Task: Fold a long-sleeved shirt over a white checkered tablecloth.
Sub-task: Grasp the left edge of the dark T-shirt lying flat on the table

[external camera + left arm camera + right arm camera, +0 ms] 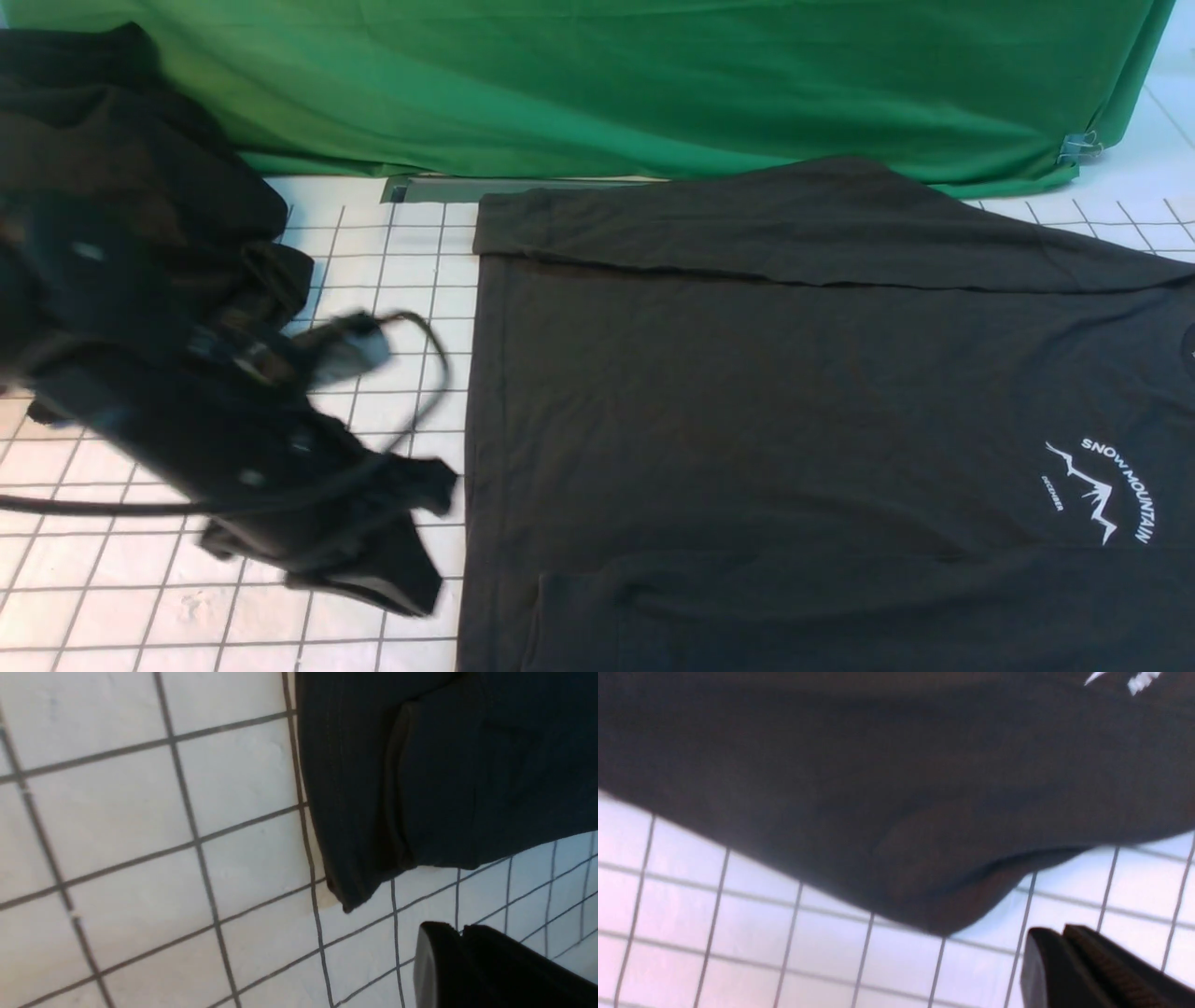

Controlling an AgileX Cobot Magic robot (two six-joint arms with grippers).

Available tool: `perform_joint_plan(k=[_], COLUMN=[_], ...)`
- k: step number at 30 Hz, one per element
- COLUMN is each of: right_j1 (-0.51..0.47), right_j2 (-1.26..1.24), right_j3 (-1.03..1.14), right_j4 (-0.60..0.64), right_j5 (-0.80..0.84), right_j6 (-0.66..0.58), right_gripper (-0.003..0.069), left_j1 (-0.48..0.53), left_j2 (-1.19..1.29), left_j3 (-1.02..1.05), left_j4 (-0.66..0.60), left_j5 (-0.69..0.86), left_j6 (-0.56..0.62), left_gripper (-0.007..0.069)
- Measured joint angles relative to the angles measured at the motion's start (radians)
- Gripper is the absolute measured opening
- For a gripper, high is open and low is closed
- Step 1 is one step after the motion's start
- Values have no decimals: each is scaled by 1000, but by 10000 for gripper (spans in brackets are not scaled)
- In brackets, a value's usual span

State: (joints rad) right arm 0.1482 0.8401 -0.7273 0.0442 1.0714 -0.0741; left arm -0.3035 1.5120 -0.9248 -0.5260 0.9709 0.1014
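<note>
Dark charcoal long-sleeved shirt point(794, 420) lies flat on the white checkered tablecloth point(392, 271).

The soft knit long-sleeved shirt point(747, 420) is dark charcoal grey, with a small white "SNOW MOUNTAIN" mountain-outline print point(1106, 495). The wide tablecloth point(392, 280) is white, ruled into small squares by thin dark grey lines. The draped cloth point(653, 84) is plain green.

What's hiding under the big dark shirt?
The shirt lies on the checkered tablecloth, which shows past its edges. Everything right beneath the shirt is covered, so I can't tell if anything else is there.
</note>
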Motion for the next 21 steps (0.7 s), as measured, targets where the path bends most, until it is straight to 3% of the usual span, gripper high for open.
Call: perform_joint_plan(k=[5,6,12,16,21], right_j1=[0,0,0,0,0], right_j2=[0,0,0,0,0], right_j3=[0,0,0,0,0], right_j4=[0,0,0,0,0], right_j5=[-31,-36,-48,-53,-55], right_j6=[0,0,0,0,0], right_gripper=[41,42,51,59,64], left_j1=[-123,-146,-192,-194,-194], left_j2=[113,154,287,354,388], left_j3=[-73,-103,-207,-228,-235], left_j4=[39,47,56,56,61], left_j5=[-60,-87,-145,-164,-190], left_j6=[-56,-63,-69,-69,-60], left_gripper=[165,223,374,388,355])
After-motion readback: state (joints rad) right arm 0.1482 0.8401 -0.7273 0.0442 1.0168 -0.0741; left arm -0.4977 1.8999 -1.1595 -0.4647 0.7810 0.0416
